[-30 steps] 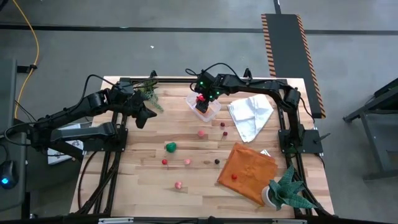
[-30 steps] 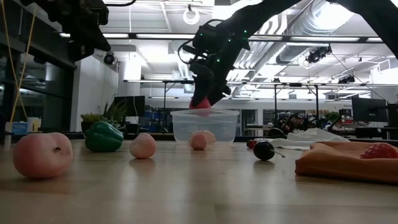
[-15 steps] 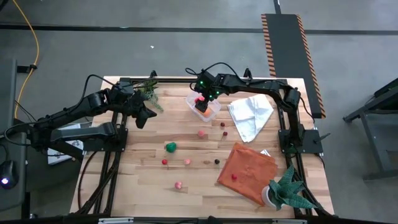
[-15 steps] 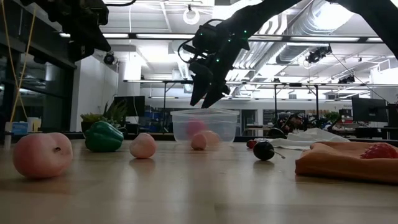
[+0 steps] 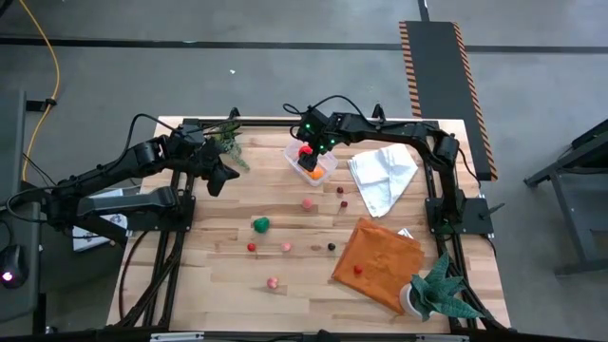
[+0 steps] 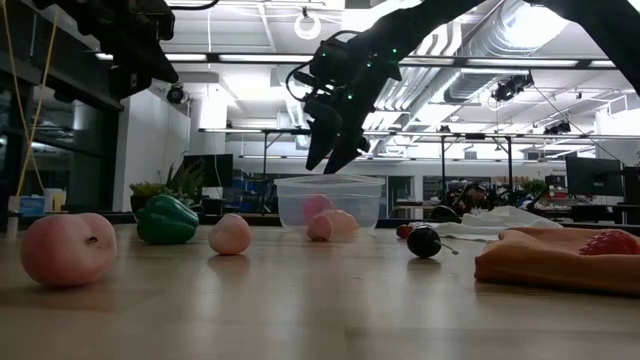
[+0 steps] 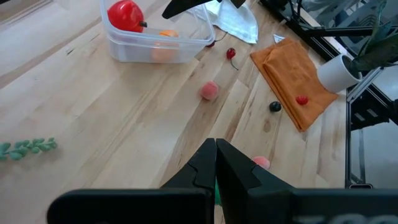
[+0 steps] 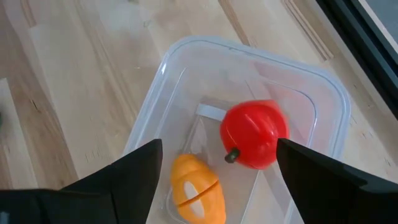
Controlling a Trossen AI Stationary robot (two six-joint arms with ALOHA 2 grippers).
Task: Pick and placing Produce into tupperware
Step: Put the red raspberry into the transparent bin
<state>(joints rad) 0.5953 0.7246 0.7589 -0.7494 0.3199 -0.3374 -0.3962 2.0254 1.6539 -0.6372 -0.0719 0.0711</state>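
The clear tupperware [image 5: 323, 172] [image 6: 330, 203] stands on the far middle of the table. Inside it lie a red round fruit [image 8: 255, 134] [image 7: 124, 14] and an orange piece [image 8: 193, 190]. My right gripper [image 5: 308, 158] [image 6: 330, 158] [image 8: 219, 169] hangs open just above the container, fingers pointing down, touching nothing. My left gripper [image 5: 217, 180] [image 7: 216, 147] is shut and empty, held in the air over the table's far left. More produce lies loose on the wood: a green pepper [image 5: 260, 224], a pink fruit [image 5: 308, 203], a peach [image 6: 68, 248].
A white cloth [image 5: 382, 176] lies right of the container. An orange cloth [image 5: 375, 261] with a red strawberry [image 5: 357, 270] on it lies near right, beside a potted plant [image 5: 442, 290]. Another plant [image 5: 228, 142] stands far left. Several small fruits dot the table's middle.
My right gripper has opened over the tupperware and let go of the red fruit, which has dropped from rim height to the container's floor beside the orange piece. The gripper has stayed just above the rim.
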